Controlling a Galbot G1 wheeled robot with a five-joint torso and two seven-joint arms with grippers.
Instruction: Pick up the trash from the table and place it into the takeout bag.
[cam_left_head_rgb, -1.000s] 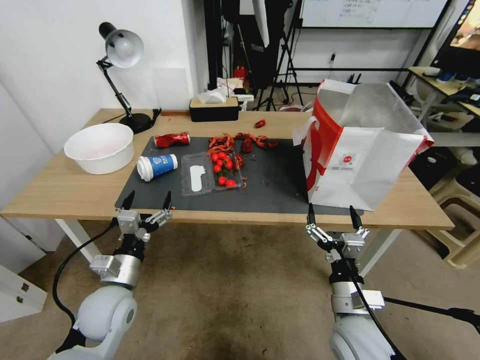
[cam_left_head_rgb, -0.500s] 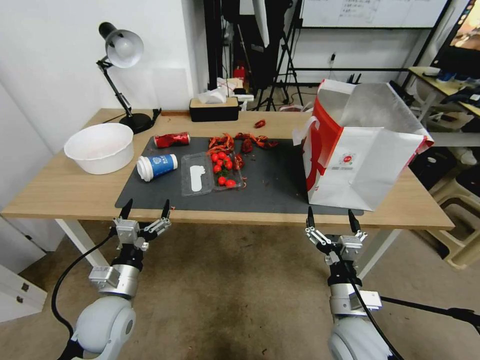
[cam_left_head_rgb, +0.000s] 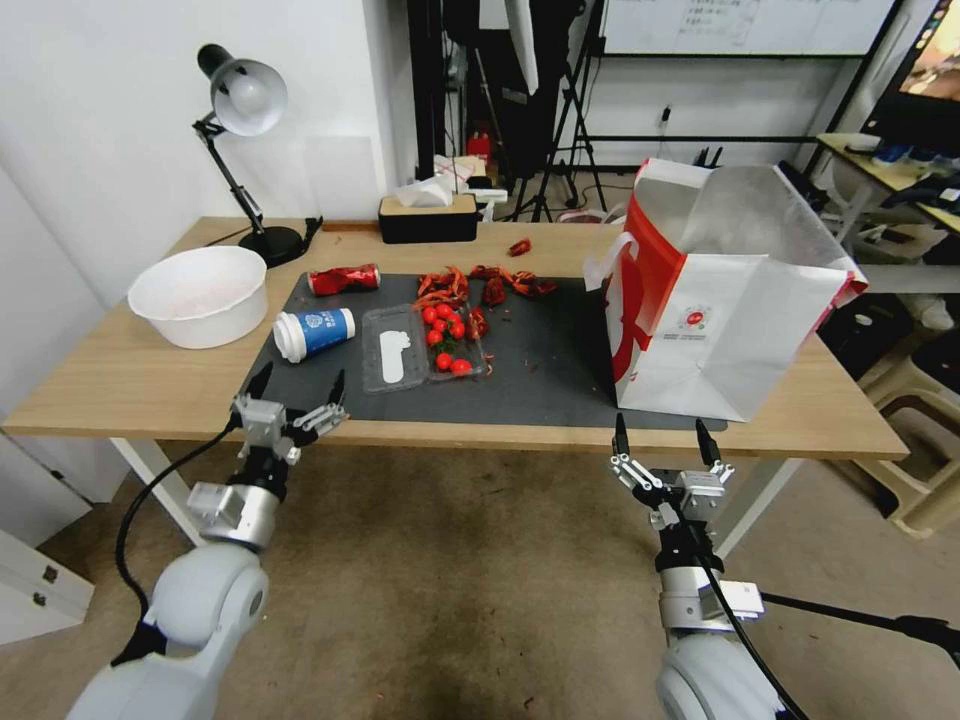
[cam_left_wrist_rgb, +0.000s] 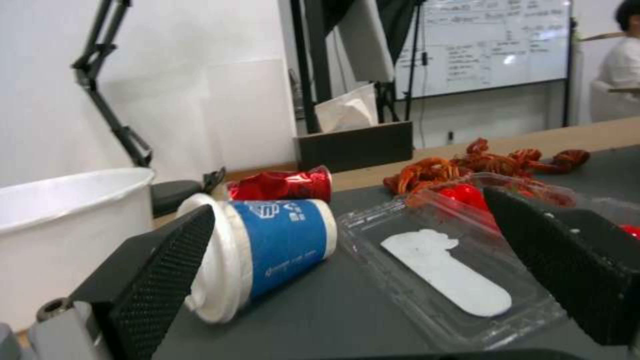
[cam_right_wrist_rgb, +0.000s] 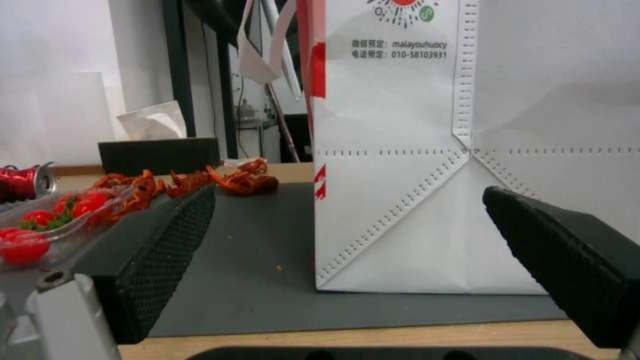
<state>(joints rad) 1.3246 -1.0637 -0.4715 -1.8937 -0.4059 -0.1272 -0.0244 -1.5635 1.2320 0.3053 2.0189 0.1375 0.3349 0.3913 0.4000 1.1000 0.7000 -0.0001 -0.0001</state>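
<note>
So both grippers sit at the counter's (cam_left_head_rgb: 120, 385) near edge, fingers spread wide: left gripper (cam_left_head_rgb: 298, 384) facing the paper cup (cam_left_head_rgb: 314, 332), right gripper (cam_left_head_rgb: 662, 438) facing the takeout bag (cam_left_head_rgb: 735, 330).

left gripper (cam_left_head_rgb: 297, 387) and right gripper (cam_left_head_rgb: 659, 434) at about the same height, fingers spread

Ahead of the left gripper's (cam_left_head_rgb: 298, 385) spread jaws on the worktop (cam_left_head_rgb: 120, 385), a white-blue paper cup (cam_left_head_rgb: 313, 332) lies beside a clear plastic clamshell tray (cam_left_head_rgb: 420, 345); the white paper takeout bag (cam_left_head_rgb: 715, 300) stands ahead of the right gripper's (cam_left_head_rgb: 660, 431) jaws.
</note>
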